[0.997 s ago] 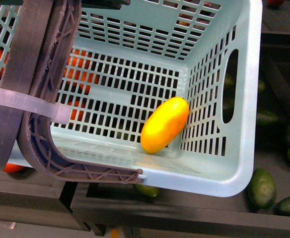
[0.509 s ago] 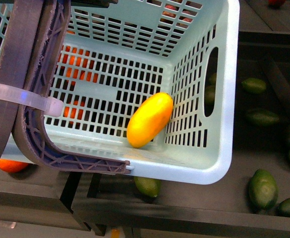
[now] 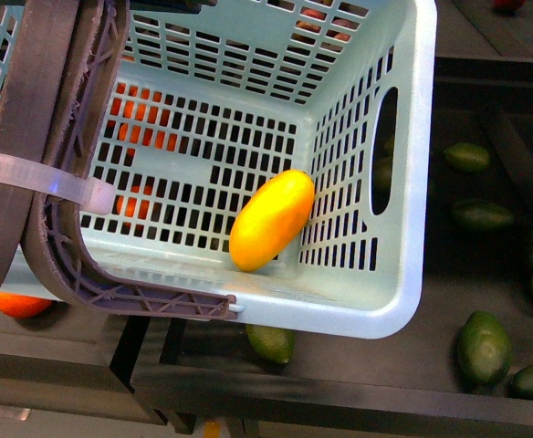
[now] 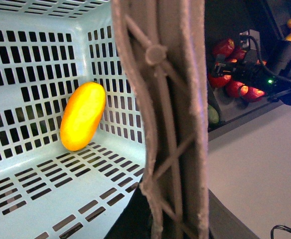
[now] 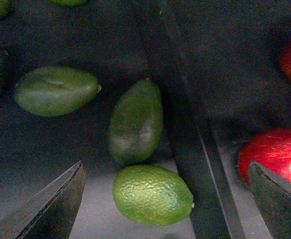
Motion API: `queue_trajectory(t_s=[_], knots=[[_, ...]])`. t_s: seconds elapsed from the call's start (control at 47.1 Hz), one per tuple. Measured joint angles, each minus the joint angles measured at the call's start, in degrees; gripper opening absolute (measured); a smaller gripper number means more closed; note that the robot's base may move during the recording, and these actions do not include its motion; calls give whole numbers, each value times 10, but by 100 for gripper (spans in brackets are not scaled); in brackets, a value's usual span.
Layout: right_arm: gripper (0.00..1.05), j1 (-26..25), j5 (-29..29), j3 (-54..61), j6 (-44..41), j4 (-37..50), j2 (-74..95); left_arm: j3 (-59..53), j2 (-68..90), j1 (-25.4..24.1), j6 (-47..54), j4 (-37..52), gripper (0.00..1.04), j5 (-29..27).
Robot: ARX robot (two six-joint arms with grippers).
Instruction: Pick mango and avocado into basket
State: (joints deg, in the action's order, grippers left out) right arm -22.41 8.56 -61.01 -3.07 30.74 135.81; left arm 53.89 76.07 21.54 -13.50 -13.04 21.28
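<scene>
The light teal basket (image 3: 403, 182) hangs tilted close to the front camera, with its brown-grey handle (image 3: 57, 137) at the left. The yellow-orange mango (image 3: 271, 220) lies on the basket floor against the right wall; it also shows in the left wrist view (image 4: 82, 115). My left gripper (image 4: 170, 226) is shut on the handle (image 4: 170, 124). My right gripper (image 5: 165, 209) is open above a dark bin. Two dull dark green avocados (image 5: 135, 122) (image 5: 56, 90) lie there, and a brighter pebbled green fruit (image 5: 153, 194) lies between the open fingers.
More avocados (image 3: 484, 347) (image 3: 482, 215) lie in the dark bin right of the basket, and one (image 3: 272, 342) under its front edge. Oranges (image 3: 15, 304) lie below the basket at left. A dark divider (image 5: 195, 149) separates the avocados from red fruit (image 5: 272, 157).
The basket has shifted left in the front view with the mango inside, uncovering more of the avocado bin on the right. Most of the shift came in the first half second.
</scene>
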Motion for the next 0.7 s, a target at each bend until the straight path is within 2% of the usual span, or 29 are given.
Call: queue_trajectory(t_s=[0.445, 0.7], knots=[[97, 23, -5, -152, -7, -12, 192, 0, 0, 0, 0, 0, 8, 2], [97, 29, -8, -178, -6, -18, 225, 0, 0, 0, 0, 0, 8, 1]])
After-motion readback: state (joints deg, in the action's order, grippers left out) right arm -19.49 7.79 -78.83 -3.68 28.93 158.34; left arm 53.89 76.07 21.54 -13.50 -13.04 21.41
